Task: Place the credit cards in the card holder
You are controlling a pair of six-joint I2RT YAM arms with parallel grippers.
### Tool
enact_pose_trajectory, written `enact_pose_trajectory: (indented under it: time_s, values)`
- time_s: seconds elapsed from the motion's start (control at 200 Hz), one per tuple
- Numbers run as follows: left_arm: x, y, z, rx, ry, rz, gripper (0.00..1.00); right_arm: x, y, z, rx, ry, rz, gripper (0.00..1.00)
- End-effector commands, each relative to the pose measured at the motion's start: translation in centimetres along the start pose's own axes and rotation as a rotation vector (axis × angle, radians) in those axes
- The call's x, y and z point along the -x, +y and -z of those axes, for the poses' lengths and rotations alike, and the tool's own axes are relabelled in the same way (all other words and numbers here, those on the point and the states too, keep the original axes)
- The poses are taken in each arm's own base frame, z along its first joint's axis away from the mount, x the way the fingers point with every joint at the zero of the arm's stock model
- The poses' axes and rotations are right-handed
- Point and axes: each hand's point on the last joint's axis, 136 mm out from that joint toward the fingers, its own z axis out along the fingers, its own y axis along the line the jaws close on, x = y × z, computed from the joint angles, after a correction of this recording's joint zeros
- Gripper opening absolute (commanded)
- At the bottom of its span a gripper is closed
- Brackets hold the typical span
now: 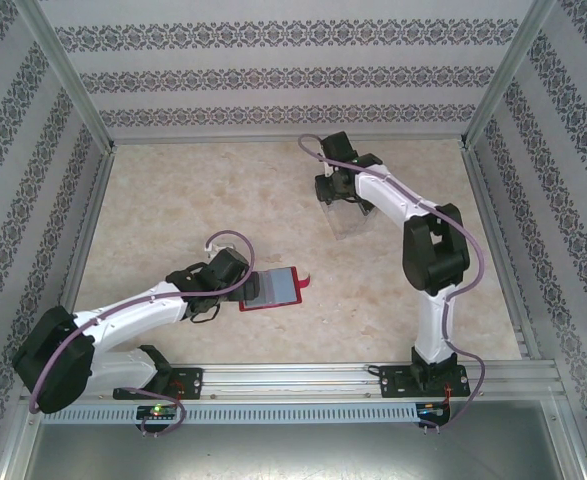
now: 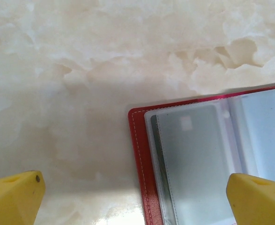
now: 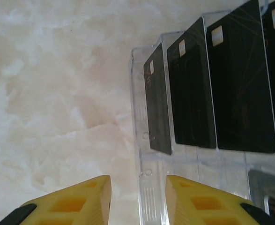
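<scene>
The card holder, a red wallet, lies open on the table, its grey-blue sleeves facing up. Through the top sleeve a grey shape with a pale square shows faintly. My left gripper is open wide over the wallet's red left edge, at its left end in the top view. Several black credit cards stand in the slots of a clear plastic stand. My right gripper is open with its jaws either side of the stand's left wall, holding nothing; it hangs over the stand.
The clear stand sits at the back right of the marble-patterned table. Metal frame posts and patterned walls close in the sides and back. Bare tabletop lies left of the stand.
</scene>
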Motion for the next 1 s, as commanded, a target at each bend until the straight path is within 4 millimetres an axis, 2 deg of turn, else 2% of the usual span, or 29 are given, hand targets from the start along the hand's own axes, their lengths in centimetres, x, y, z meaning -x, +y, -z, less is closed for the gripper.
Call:
enact_pose_trajectory:
  time_s: [0.0, 0.37, 0.58, 0.774, 0.994]
  values:
    - [0.8, 0.3, 0.8, 0.009, -0.012, -0.001, 1.0, 0.6, -0.9, -0.6, -0.055, 0.015, 0.033, 0.36]
    - [0.8, 0.4, 1.1, 0.0, -0.022, 0.011, 1.0, 0.9, -1.9, -3.4, -0.149, 0.049, 0.076, 0.35]
    - [0.7, 0.4, 1.1, -0.002, -0.022, 0.013, 1.0, 0.9, -1.1, -4.5, -0.154, 0.077, 0.117, 0.35]
    - [0.7, 0.6, 1.1, 0.002, -0.029, 0.016, 1.0, 0.5, -0.3, -5.1, -0.143, 0.096, 0.142, 0.33]
    - [0.6, 0.7, 1.1, 0.003, -0.03, 0.014, 1.0, 0.4, -0.3, -5.1, -0.148, 0.099, 0.146, 0.3]
